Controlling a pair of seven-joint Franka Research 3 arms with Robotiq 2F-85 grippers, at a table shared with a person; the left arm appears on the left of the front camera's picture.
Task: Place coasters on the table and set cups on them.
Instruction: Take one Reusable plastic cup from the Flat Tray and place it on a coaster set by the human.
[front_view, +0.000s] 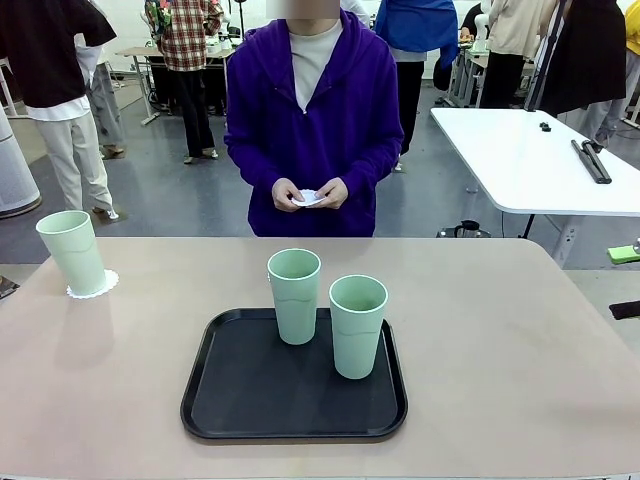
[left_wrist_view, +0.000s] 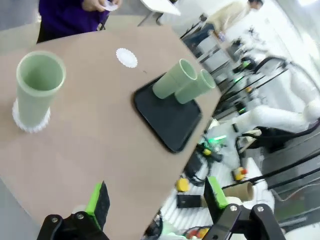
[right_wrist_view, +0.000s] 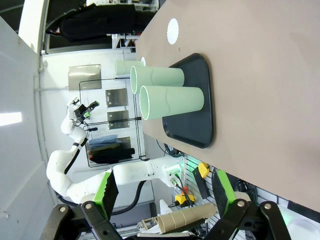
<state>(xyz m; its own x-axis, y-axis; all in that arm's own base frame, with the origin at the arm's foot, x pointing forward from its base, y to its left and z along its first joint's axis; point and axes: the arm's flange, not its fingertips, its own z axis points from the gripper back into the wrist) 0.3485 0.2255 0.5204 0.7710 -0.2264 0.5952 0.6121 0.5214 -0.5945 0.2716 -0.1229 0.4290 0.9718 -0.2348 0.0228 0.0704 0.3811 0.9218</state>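
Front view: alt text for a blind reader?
Two green cups stand on a black tray on a tan table; a third cup sits on a white coaster at far left. A person behind holds a white paper.

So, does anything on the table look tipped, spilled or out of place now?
Nothing stands out. The left cup stands upright on its coaster, and the other two cups stand upright on the black tray. A bare coaster lies flat on the table. No spill shows.
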